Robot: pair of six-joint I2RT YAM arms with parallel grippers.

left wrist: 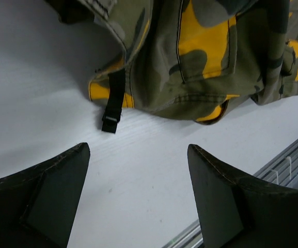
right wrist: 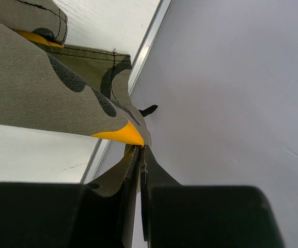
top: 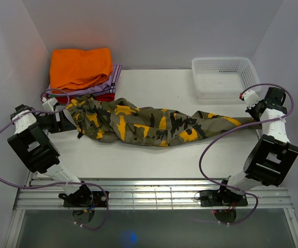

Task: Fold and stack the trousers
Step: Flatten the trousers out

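— Where do we find the trousers (top: 149,124)?

— We see them lying unfolded in a long bunched strip across the middle of the table (top: 138,160). The waist end is at the left and the leg end at the right.

— And the left claw (left wrist: 138,150)?

— We see it wide open and holding nothing. Both fingers (left wrist: 50,191) are over bare table, just beside the waist end, and a gap of table shows between the fingertips and the cloth. A black strap (left wrist: 112,106) hangs from the waist hem onto the table just ahead of the claw.

— What do we make of the right claw (right wrist: 141,155)?

— We see it closed tight on a corner of the leg hem, at the table's right edge, close to the wall (right wrist: 231,77). The cloth runs from that pinch back towards the middle. From the wrist view it looks raised off the table there.

— What else do we have on the table?

— At the far left corner an orange garment (top: 81,67) lies folded on top of lilac and red clothes (top: 115,77). The waist end of the trousers lies just beside that pile, and we cannot tell whether they touch. At the far right stands a white basket (top: 221,92), apart from the trousers.
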